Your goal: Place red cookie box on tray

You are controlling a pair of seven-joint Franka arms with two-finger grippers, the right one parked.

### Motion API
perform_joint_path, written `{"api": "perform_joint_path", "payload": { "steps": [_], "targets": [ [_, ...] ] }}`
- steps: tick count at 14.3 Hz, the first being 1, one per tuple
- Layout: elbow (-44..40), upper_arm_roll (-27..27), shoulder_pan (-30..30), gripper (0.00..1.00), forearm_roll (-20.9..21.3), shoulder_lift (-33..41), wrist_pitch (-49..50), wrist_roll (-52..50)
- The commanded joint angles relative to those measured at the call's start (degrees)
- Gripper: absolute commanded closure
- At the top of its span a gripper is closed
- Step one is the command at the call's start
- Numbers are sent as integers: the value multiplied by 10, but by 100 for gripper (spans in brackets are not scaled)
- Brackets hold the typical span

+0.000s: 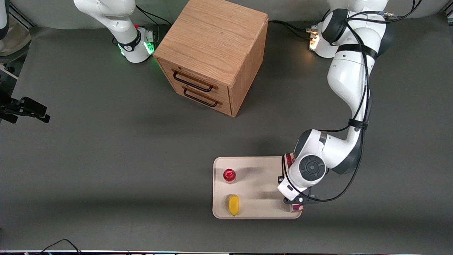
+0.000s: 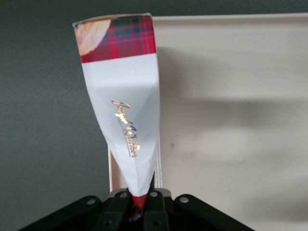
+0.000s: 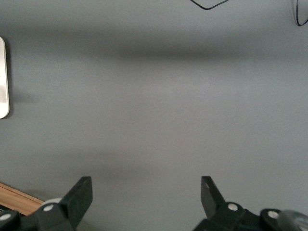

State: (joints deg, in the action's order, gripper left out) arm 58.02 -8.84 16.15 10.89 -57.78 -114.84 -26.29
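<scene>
The flat cream-beige rectangular tray with rounded corners and a low rim lies on the dark grey surface, nearer the front camera than the two-drawer oak cabinet. On the tray stand two things near its end toward the parked arm: a small bottle with a red cap, upright, and, nearer the camera than it, a yellow lemon-shaped object lying flat. The two are apart from each other. The middle of the tray is bare and crossed by soft shadows.

At the tray's end toward the working arm, the tool hangs over the rim, mostly hidden under the white wrist. The long narrow red cookie box is clamped between the tool's black fingers, which pinch it near the middle of its length. In the wrist view the box runs along the tray's edge, partly over the tray and partly over the grey surface. Its face shows a broad white patch with gold script lettering, then a dark red tartan band with a cookie picture at one end. The white cardboard looks dented where it narrows toward the grip. Whether the box touches the tray cannot be told.
</scene>
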Motion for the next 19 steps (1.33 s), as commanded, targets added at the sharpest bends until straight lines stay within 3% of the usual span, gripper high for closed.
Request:
{"api": "perform_joint_path", "payload": {
  "steps": [1,5,11,14,19],
  "targets": [
    [-12,-3,2,0,14,-6,-7,-7],
    [-15,-3,-9,0,11,35,59,6],
    [9,26,-37,0,-34,176,173,77],
    [147,92,-45,0,-83,304,164,176],
    [318,158,-44,0,-85,457,120,203]
  ]
}}
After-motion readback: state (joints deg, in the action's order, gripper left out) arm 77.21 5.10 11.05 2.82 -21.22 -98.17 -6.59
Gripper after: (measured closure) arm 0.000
